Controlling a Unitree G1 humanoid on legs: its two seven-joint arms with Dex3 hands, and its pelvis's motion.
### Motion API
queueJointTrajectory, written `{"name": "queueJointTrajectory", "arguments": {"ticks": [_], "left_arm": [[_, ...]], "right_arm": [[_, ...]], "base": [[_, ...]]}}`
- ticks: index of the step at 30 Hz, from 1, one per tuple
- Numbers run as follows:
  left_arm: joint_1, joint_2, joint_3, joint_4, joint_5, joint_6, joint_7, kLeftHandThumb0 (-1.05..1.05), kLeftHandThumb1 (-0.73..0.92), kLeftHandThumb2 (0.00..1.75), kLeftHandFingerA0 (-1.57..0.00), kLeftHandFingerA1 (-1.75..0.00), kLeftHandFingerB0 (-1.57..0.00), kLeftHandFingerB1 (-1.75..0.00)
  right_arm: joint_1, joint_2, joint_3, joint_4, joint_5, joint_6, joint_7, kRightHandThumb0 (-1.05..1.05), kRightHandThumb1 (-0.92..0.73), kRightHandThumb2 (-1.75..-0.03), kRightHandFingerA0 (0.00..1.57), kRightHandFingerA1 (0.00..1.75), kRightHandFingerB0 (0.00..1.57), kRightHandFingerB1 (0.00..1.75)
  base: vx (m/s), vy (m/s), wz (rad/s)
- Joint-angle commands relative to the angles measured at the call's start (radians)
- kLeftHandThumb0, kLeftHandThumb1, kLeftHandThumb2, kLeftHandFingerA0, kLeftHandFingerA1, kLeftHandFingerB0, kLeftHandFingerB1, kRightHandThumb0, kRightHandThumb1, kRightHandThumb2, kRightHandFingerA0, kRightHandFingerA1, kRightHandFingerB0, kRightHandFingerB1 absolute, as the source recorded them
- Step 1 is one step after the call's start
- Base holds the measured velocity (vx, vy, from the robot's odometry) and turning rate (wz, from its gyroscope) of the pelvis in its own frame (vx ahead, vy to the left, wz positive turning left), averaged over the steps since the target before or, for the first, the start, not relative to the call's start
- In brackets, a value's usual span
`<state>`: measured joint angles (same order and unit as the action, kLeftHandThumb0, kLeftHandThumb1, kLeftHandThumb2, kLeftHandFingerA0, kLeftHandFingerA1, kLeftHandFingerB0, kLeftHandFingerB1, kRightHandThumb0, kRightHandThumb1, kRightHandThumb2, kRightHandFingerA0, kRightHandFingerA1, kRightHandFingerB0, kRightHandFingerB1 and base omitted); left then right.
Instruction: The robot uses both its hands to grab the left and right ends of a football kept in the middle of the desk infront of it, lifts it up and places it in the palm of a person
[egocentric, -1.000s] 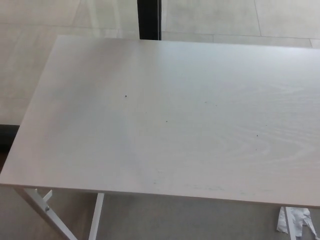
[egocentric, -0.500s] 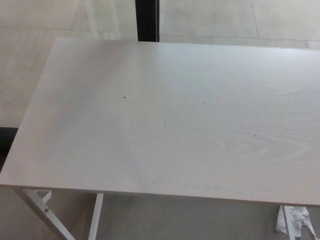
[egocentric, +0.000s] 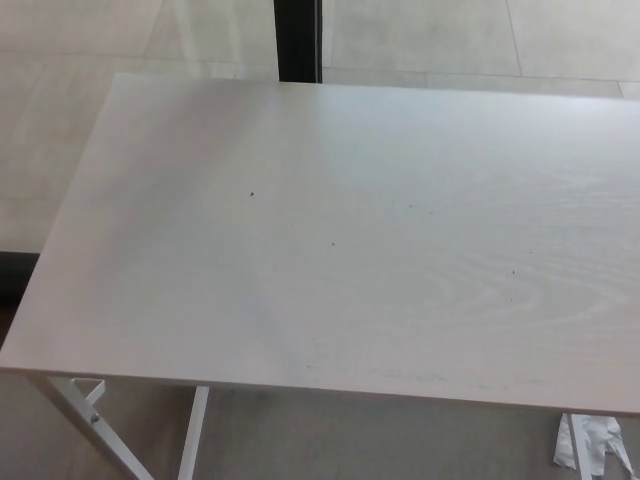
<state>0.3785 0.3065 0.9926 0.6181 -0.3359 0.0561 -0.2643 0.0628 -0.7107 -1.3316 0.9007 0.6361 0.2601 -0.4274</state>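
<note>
Head view, near to far. At the bottom you see white metal legs (egocentric: 190, 430) and a crumpled white scrap (egocentric: 595, 445) on the floor. Above them lies the pale wood-grain rectangular surface (egocentric: 330, 230), bearing only a few dark specks. Beyond its far edge stand pale floor tiles (egocentric: 430, 35) and a black vertical post (egocentric: 298, 38). Neither hand shows, so you cannot tell how they are set. The football is nowhere in view, nor any person's palm. Locate the ball first; then bring both hands in level toward its two ends.
</note>
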Motion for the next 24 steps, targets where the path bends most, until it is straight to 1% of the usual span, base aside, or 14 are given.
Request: {"name": "queueJointTrajectory", "arguments": {"ticks": [1, 7, 24], "left_arm": [[0.029, 0.019, -0.017, -0.007, -0.038, -0.043, 0.001, -0.67, 0.65, 0.96, -0.38, -0.54, -0.18, -0.47], [0.035, 0.008, -0.034, -0.028, -0.055, -0.044, 0.018, -0.67, 0.65, 0.96, -0.38, -0.54, -0.18, -0.47], [0.004, 0.042, -0.054, -0.007, -0.078, -0.045, 0.043, -0.67, 0.65, 0.96, -0.38, -0.54, -0.18, -0.47]], "right_arm": [[0.039, -0.034, -0.010, 0.022, 0.031, -0.043, 0.011, -0.50, -0.74, -0.62, 0.93, 1.75, 0.43, 0.82], [0.020, -0.053, 0.009, 0.049, 0.039, -0.054, 0.011, -0.50, -0.74, -0.62, 0.93, 1.75, 0.43, 0.82], [-0.016, -0.032, 0.051, 0.063, 0.063, -0.088, -0.004, -0.50, -0.74, -0.62, 0.93, 1.75, 0.43, 0.82]], "base": [[0.00, 0.000, 0.00], [0.00, 0.000, 0.00], [0.00, 0.000, 0.00]]}}
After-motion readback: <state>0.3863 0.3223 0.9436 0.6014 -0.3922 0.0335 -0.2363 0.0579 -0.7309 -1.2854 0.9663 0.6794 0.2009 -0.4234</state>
